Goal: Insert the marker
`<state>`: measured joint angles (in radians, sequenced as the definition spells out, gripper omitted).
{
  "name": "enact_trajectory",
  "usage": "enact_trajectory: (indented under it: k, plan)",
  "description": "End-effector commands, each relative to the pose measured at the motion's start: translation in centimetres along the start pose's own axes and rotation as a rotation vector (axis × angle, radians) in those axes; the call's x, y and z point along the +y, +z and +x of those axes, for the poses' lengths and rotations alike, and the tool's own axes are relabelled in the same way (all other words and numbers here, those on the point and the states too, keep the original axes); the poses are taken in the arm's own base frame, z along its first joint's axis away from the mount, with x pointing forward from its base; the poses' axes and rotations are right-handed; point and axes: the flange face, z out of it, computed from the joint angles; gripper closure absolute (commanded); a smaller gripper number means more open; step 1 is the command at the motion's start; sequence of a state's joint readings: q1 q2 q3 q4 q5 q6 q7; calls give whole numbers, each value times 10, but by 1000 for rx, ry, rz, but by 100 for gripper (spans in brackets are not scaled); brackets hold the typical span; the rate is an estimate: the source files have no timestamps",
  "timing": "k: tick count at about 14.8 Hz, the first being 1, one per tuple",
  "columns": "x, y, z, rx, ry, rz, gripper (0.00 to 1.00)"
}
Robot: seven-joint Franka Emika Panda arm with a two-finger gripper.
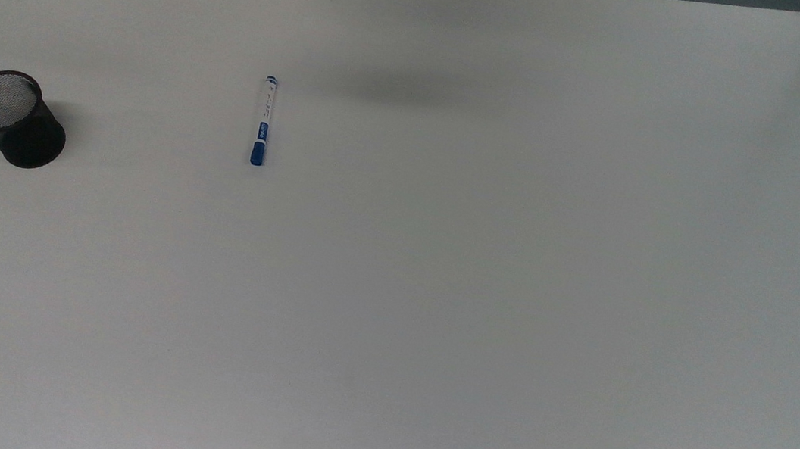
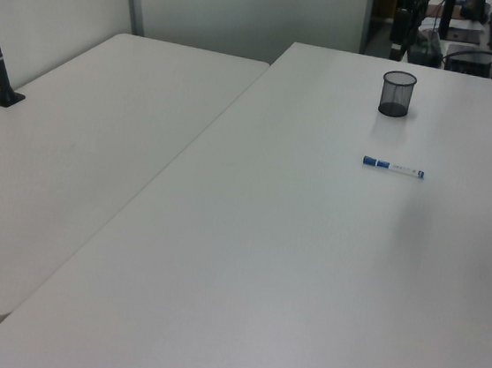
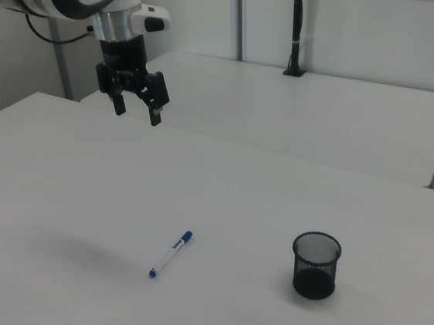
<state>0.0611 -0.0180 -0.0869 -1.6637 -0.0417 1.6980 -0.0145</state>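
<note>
Marker [image 1: 263,121] flat on table [image 1: 485,281]; blue cap toward top view's bottom

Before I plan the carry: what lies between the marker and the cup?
Nothing: in the top view, only bare table separates the marker from the cup.

White-and-blue marker [image 1: 263,121]; black mesh cup [image 1: 14,118].
</note>
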Motion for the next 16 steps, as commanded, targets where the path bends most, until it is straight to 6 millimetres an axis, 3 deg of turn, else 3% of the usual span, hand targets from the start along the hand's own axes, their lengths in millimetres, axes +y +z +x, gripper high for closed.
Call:
enact_trajectory:
  k: [1, 16]
  plan:
    - [-9, 2, -4, 2, -41, 12, 0]
    - [0, 0, -5, 6, -36, 14, 0]
